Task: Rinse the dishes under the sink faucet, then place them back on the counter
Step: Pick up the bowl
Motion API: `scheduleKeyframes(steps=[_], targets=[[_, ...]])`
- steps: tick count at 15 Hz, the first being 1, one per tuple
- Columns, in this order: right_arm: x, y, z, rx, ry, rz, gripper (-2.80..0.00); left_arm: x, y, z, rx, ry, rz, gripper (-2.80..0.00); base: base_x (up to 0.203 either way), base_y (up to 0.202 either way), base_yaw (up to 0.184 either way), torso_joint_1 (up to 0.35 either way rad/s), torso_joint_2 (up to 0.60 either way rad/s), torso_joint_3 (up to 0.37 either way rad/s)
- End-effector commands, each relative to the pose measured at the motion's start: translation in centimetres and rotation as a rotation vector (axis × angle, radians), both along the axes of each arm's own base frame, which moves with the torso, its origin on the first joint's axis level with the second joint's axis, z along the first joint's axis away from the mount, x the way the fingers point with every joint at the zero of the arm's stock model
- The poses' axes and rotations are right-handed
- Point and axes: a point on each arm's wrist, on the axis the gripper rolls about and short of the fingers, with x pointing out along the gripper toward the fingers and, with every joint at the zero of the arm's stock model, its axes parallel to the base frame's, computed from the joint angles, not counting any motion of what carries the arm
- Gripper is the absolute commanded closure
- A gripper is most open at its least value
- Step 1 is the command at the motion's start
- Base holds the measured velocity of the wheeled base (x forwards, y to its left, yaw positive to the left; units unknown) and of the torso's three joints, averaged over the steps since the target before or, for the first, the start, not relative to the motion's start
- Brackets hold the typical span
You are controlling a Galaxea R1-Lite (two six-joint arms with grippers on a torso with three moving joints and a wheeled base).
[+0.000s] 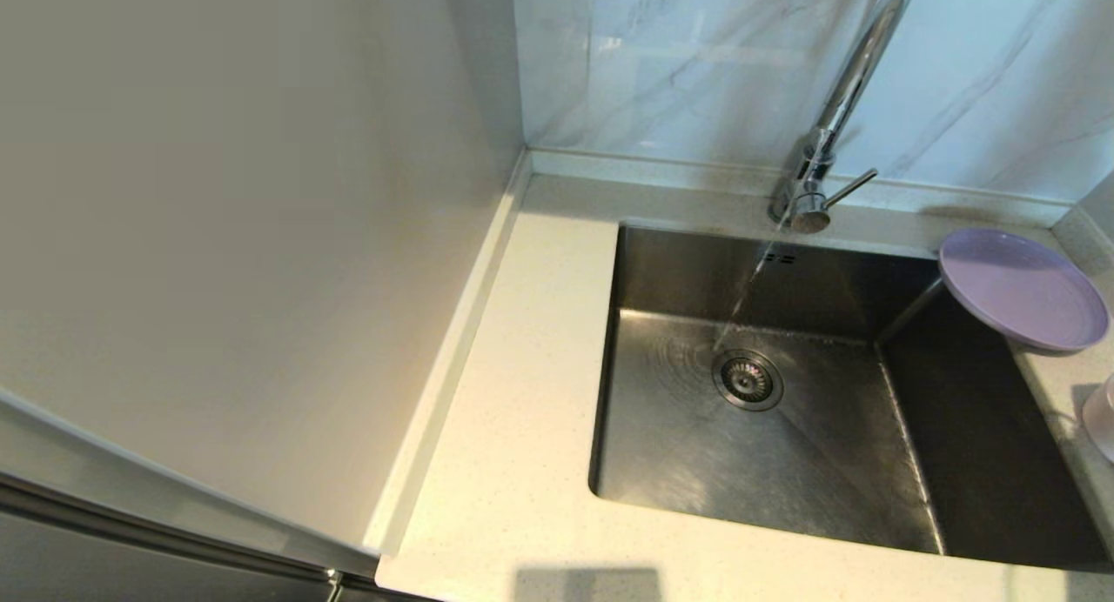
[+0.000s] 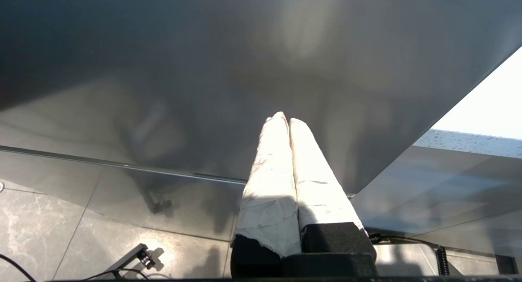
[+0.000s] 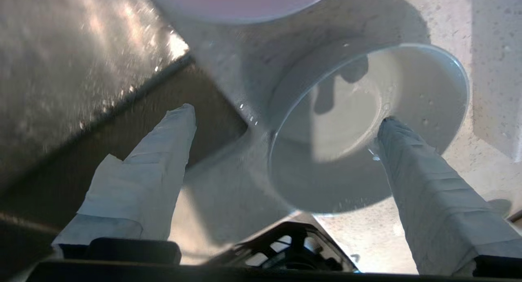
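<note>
The lilac plate [image 1: 1023, 289] lies at the counter's [image 1: 513, 393] far right corner, its edge overhanging the sink [image 1: 679, 445]. The pale pink bowl [image 1: 1101, 415] stands upright on the counter at the right edge of the head view. In the right wrist view my right gripper [image 3: 285, 117] is open over the bowl [image 3: 346, 123]: one finger reaches inside it, the other hangs over the sink's rim, and neither presses its wall. The plate's rim [image 3: 232, 5] shows beyond the bowl. Water runs from the faucet [image 1: 848, 89] into the basin. My left gripper [image 2: 284, 119] is shut and empty, parked low.
The faucet's lever [image 1: 848, 189] points right. The stream lands beside the drain [image 1: 747, 379]. A tall pale panel [image 1: 261, 237] walls off the counter's left side. A grey cabinet front [image 2: 204, 70] and the tiled floor [image 2: 81, 233] lie before the left gripper.
</note>
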Motion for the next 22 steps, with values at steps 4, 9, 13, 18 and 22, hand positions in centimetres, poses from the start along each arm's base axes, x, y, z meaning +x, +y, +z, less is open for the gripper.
scheduleKeyframes(steps=[4, 9, 13, 18, 22], targets=[[0.2, -0.5, -2.4, 0.073, 0.071, -0.056, -2.80, 0.0, 0.0, 0.0, 0.000, 0.000, 0.000, 0.00, 0.000, 0.000, 0.000, 0.000, 0.00, 0.000], [0.4, -0.6, -3.2, 0.114, 0.079, -0.050, 0.00, 0.0, 0.0, 0.0, 0.000, 0.000, 0.000, 0.00, 0.000, 0.000, 0.000, 0.000, 0.00, 0.000], [0.5, -0.9, -3.2, 0.109, 0.073, -0.054, 0.00, 0.0, 0.0, 0.0, 0.000, 0.000, 0.000, 0.00, 0.000, 0.000, 0.000, 0.000, 0.00, 0.000], [0.5, -1.0, -3.5, 0.117, 0.082, -0.058, 0.00, 0.0, 0.0, 0.0, 0.000, 0.000, 0.000, 0.00, 0.000, 0.000, 0.000, 0.000, 0.00, 0.000], [-0.1, -0.7, -3.2, 0.113, 0.078, -0.064, 0.00, 0.0, 0.0, 0.0, 0.000, 0.000, 0.000, 0.00, 0.000, 0.000, 0.000, 0.000, 0.00, 0.000]])
